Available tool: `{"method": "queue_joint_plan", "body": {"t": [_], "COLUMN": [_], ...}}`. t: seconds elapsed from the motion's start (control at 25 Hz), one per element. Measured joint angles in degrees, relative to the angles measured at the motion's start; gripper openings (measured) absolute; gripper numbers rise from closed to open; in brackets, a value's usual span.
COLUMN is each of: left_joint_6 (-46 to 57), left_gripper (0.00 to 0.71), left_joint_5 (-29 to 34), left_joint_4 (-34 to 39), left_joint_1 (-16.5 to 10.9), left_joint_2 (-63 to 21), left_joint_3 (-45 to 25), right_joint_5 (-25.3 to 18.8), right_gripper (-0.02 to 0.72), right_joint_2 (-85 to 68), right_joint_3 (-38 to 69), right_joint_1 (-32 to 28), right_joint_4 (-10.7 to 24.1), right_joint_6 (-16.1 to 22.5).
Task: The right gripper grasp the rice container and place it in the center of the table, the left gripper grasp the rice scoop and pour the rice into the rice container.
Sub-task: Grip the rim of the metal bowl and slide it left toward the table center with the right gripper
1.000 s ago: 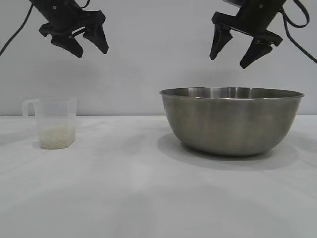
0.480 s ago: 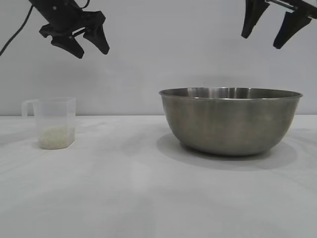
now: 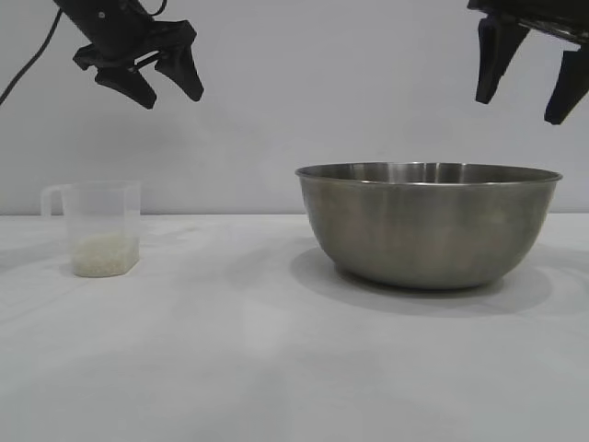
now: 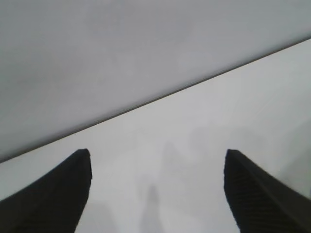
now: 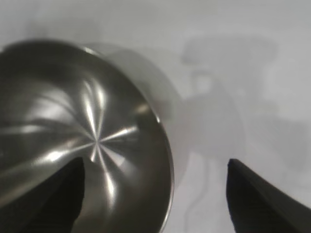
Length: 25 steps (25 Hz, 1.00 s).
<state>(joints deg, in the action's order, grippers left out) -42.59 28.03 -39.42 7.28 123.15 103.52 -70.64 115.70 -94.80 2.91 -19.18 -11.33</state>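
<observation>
One large round stainless-steel bowl (image 3: 429,225) and one small translucent plastic measuring cup (image 3: 99,227), holding a single low heap of white rice (image 3: 106,255), stand on one white matte table (image 3: 248,359). Two black pointed-finger claws are present, left (image 3: 161,81) and right (image 3: 527,83).

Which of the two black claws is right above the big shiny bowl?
The right gripper, hanging open over the rice container's right rim. The left gripper hangs far off, above the rice scoop.
</observation>
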Motion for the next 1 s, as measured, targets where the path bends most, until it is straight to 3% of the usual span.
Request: {"method": "queue_joint_plan", "body": {"t": [0.08, 0.12, 0.68, 1.0], "left_joint_6": [0.0, 0.0, 0.0, 0.0], "left_gripper": [0.482, 0.482, 0.482, 0.482], "left_joint_5": [0.0, 0.0, 0.0, 0.07], "left_joint_4": [0.0, 0.0, 0.0, 0.0], "left_joint_1": [0.0, 0.0, 0.0, 0.0], "left_joint_2": [0.0, 0.0, 0.0, 0.0], "left_joint_3": [0.0, 0.0, 0.0, 0.0], "right_joint_5": [0.0, 0.13, 3.55, 3.94], "right_gripper": [0.574, 0.534, 0.534, 0.081], "right_joint_2": [0.0, 0.0, 5.47, 6.05], "right_joint_3": [1.28, 1.73, 1.7, 1.7], "right_joint_1": [0.0, 0.0, 1.46, 1.54], "right_joint_4": [0.0, 0.0, -1.16, 0.32], "right_joint_6": [0.0, 0.0, -0.11, -0.11]}}
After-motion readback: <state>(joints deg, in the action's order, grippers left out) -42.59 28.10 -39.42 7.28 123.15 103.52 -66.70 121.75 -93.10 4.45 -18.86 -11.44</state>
